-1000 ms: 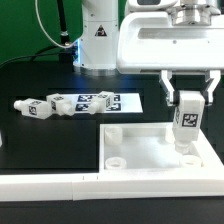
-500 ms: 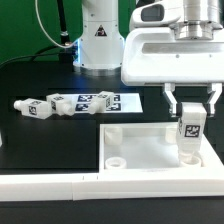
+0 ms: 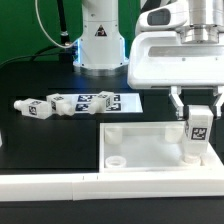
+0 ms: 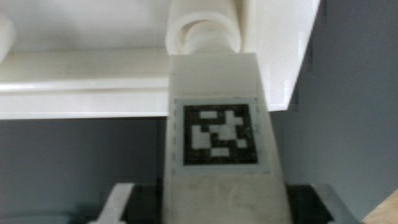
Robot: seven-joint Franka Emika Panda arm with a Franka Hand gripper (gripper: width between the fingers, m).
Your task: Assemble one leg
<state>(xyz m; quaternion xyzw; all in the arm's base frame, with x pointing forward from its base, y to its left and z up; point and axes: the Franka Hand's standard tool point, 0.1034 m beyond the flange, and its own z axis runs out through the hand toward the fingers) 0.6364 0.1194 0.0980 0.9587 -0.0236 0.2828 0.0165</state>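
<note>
My gripper is shut on a white leg with a black-and-white tag, held upright. The leg's lower end stands at the corner of the large white square panel on the exterior view's right. In the wrist view the leg fills the middle, its narrow end over the panel's corner, with the fingers on both sides. Several more legs lie on the table at the exterior view's left.
The marker board lies flat behind the panel. The robot's white base stands at the back. A white rail runs along the front edge. The panel has a corner hole at its near side.
My gripper with the leg has moved down and a little toward the exterior view's right. The loose legs have not moved.
</note>
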